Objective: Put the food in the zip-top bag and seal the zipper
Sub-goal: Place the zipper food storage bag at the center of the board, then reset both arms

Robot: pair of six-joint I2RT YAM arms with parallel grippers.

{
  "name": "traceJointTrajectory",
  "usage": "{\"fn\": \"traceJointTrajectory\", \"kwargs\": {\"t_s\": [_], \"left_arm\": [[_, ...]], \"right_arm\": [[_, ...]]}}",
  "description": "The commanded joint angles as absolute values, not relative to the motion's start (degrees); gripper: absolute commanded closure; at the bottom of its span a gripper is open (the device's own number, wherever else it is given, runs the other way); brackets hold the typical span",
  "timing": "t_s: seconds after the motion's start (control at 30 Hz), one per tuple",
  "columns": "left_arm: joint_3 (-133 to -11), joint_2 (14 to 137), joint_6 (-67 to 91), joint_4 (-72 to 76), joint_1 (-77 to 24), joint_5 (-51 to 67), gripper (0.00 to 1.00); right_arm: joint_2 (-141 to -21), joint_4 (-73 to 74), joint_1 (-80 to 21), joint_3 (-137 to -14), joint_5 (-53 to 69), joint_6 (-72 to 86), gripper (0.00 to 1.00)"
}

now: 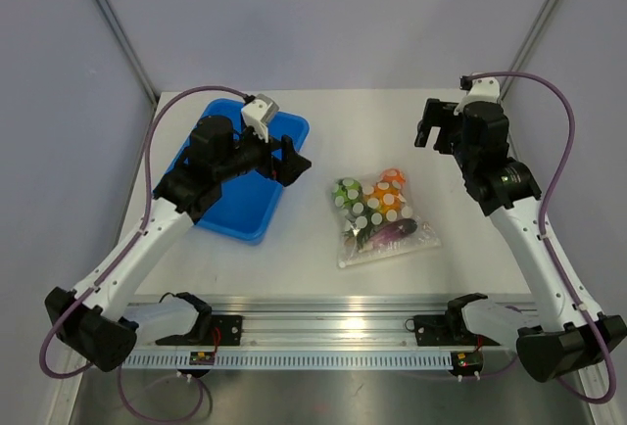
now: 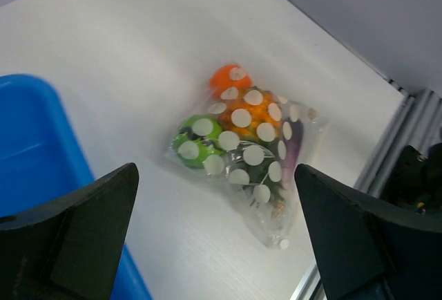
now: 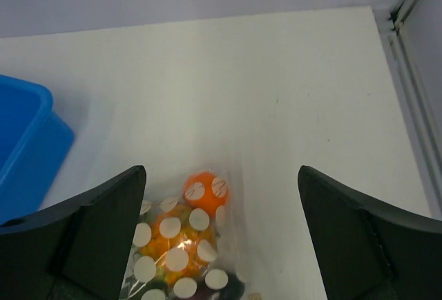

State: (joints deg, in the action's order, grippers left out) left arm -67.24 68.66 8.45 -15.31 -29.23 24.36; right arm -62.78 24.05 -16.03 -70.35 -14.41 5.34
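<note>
The clear dotted zip-top bag [image 1: 383,218] lies flat on the white table with the food inside: the orange ball [image 1: 390,176], the green ball [image 1: 347,193], the pineapple [image 1: 378,198] and the purple eggplant [image 1: 394,232]. The bag also shows in the left wrist view [image 2: 243,160] and the right wrist view [image 3: 181,251]. The zipper cannot be made out. My left gripper [image 1: 292,159] is open and empty, raised over the blue tray's right edge. My right gripper [image 1: 432,125] is open and empty, raised at the back right.
A blue rectangular tray [image 1: 227,205] sits at the left under my left arm; it also shows in the left wrist view [image 2: 31,151] and the right wrist view [image 3: 24,148]. A metal rail [image 1: 333,332] runs along the near table edge.
</note>
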Motion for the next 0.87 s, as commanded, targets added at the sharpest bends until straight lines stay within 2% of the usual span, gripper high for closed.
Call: {"fn": "traceJointTrajectory", "kwargs": {"t_s": [0.0,0.17,0.27,0.47,0.83], "left_arm": [[-66.82,62.94,7.03,-23.63,-29.09,7.59,0.01],[-61.62,54.06,9.31,-27.68,-29.09,0.45,0.01],[-60.56,50.46,9.75,-30.14,-29.09,-5.78,0.01],[-55.73,44.48,11.78,-25.84,-29.09,-11.51,0.01],[-57.13,49.04,13.97,-25.93,-29.09,-9.84,0.01]], "right_arm": [[-65.47,37.78,-15.64,-76.37,-16.52,15.53,0.00],[-64.96,42.63,-15.65,-73.40,-15.11,20.73,0.00],[-62.85,42.19,-15.73,-69.09,-18.70,23.90,0.01],[-61.09,45.35,-15.64,-67.33,-23.38,27.24,0.01],[-59.32,42.63,-15.73,-63.89,-23.12,28.04,0.01]]}}
